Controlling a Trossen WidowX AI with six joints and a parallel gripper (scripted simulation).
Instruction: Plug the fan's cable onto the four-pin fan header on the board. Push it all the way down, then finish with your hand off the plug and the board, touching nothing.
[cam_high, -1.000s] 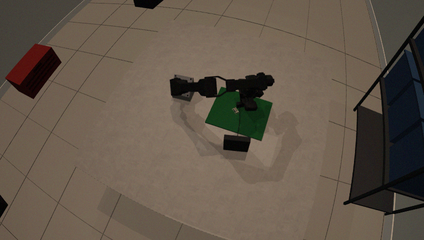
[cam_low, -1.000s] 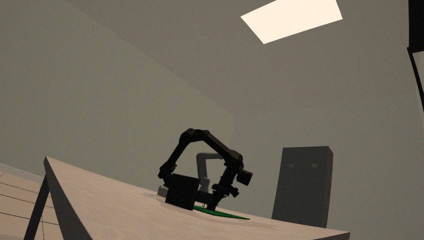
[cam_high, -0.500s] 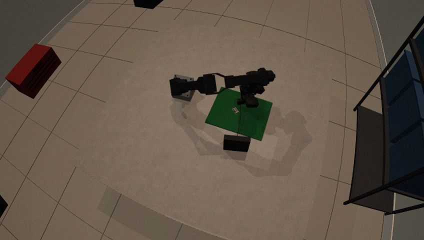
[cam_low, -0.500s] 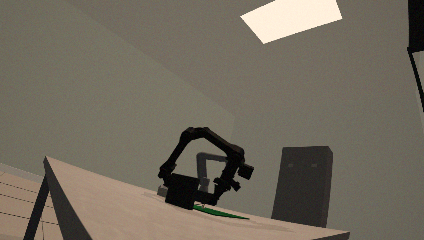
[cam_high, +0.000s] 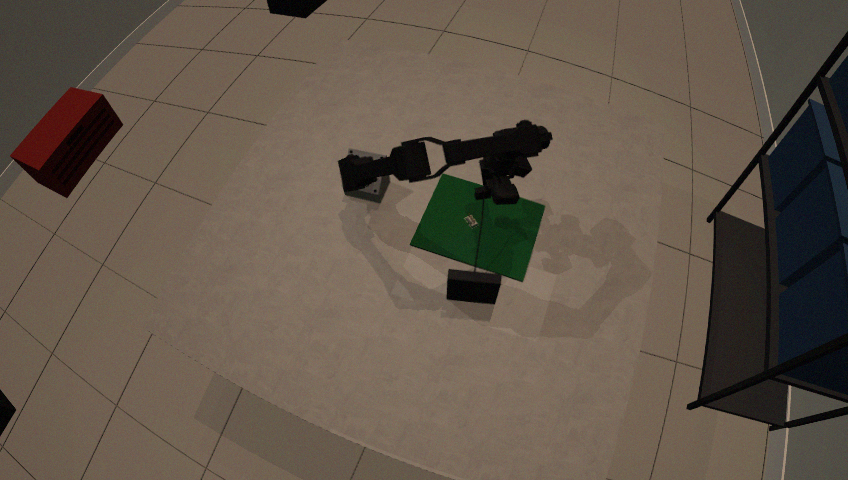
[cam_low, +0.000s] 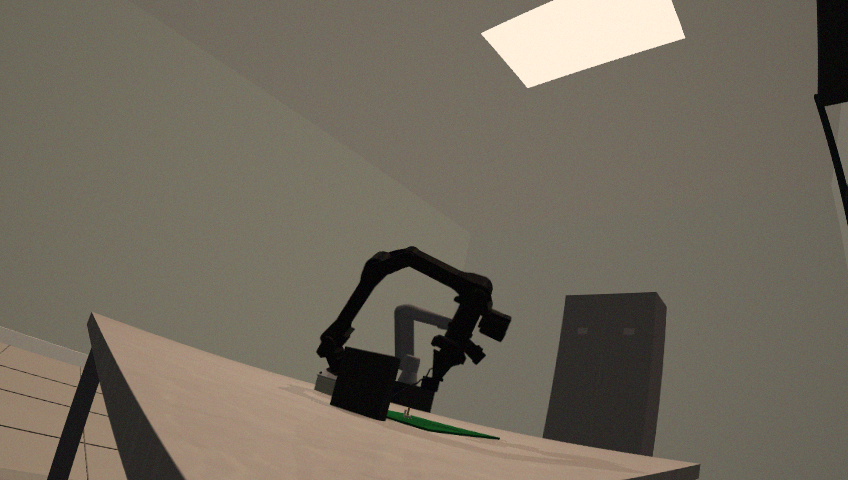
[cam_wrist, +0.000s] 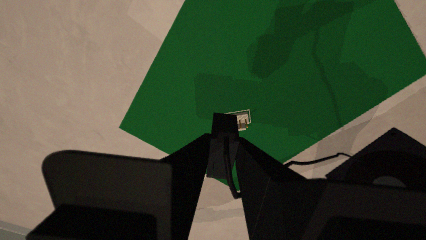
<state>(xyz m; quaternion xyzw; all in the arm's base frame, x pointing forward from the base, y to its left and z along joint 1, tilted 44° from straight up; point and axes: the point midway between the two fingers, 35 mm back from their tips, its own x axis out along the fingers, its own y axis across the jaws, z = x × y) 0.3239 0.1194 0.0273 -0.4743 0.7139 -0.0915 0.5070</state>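
Observation:
My gripper (cam_high: 487, 192) (cam_low: 437, 381) (cam_wrist: 223, 141) is shut on the black cable plug (cam_wrist: 224, 124) and holds it above the green board (cam_high: 434, 228) (cam_low: 455, 430) (cam_wrist: 165, 95). The plug stands out past the fingertips, its lower part partly hidden between them. The pale four-pin header (cam_high: 471, 221) (cam_low: 407, 413) (cam_wrist: 243, 120) sits on the board. In the wrist view it shows just right of the plug, partly covered by it. The black cable (cam_high: 479, 237) (cam_wrist: 320, 159) runs from the plug to the fan (cam_high: 473, 286) (cam_low: 364, 383) (cam_wrist: 362, 165).
The fan stands upright beside the board's edge on the table (cam_high: 333, 356) (cam_low: 249, 428). The arm's grey base plate (cam_high: 367, 191) is left of the board in the top view. A red cabinet (cam_high: 65, 142) and a rack with blue bins (cam_high: 803, 196) stand farther off.

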